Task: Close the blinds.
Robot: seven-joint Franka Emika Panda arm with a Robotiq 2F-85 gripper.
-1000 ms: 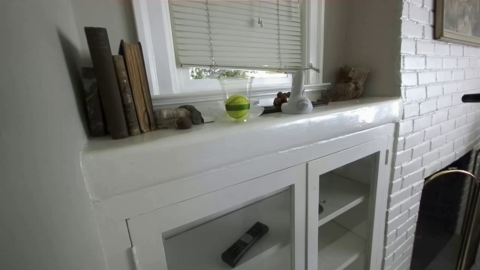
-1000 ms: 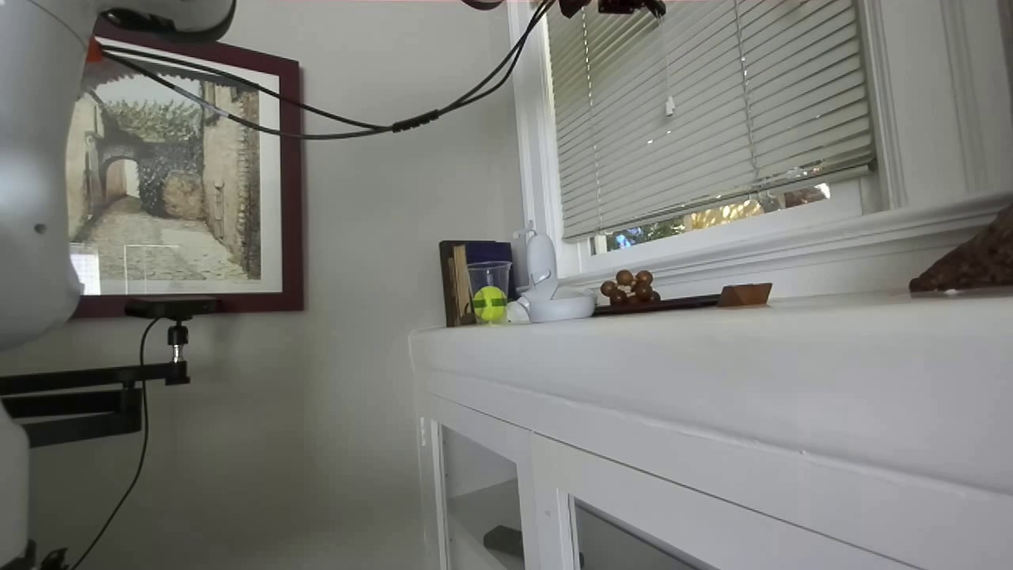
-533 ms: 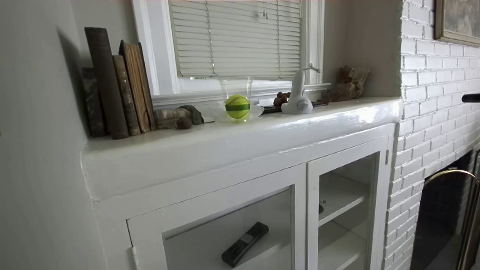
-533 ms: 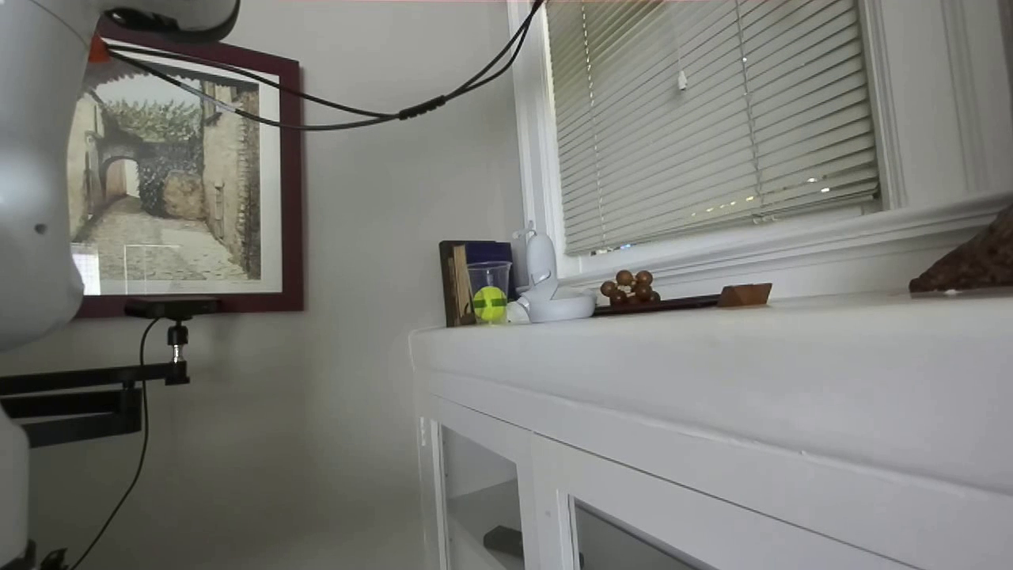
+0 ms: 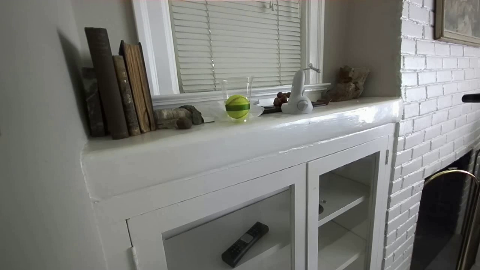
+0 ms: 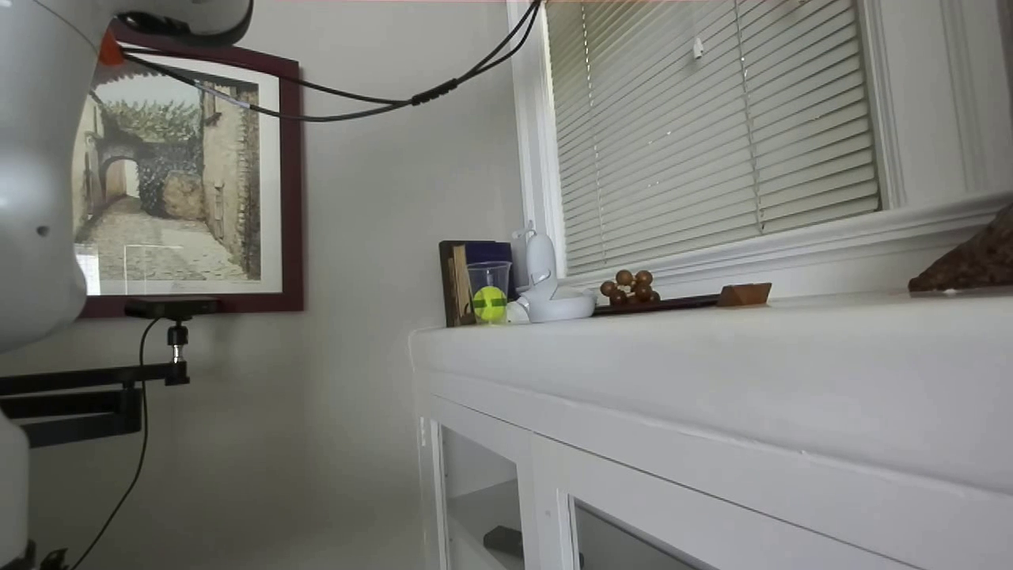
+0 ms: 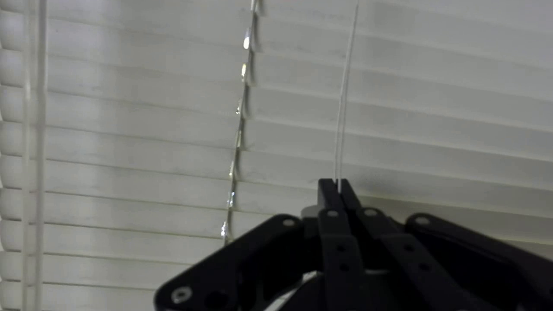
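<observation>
In front of the blinds (image 7: 142,164), got a white 2-strand cord (image 7: 346,69) pinched tight in the gripper (image 7: 336,183). Can see those blinds hanging down to the sill (image 5: 176,98).

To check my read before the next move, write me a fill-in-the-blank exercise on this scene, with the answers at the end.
1. The gripper, with the white pull cord in its grip, is ____ (wide open/shut).
2. In both exterior views, the lower edge of the blinds sits ____ (down by/far above) the window sill.
3. The clear cup holds a yellow-green ____.
4. The black remote lies ____ (inside/on top of) the white cabinet.

Missing words: shut; down by; ball; inside.
</observation>
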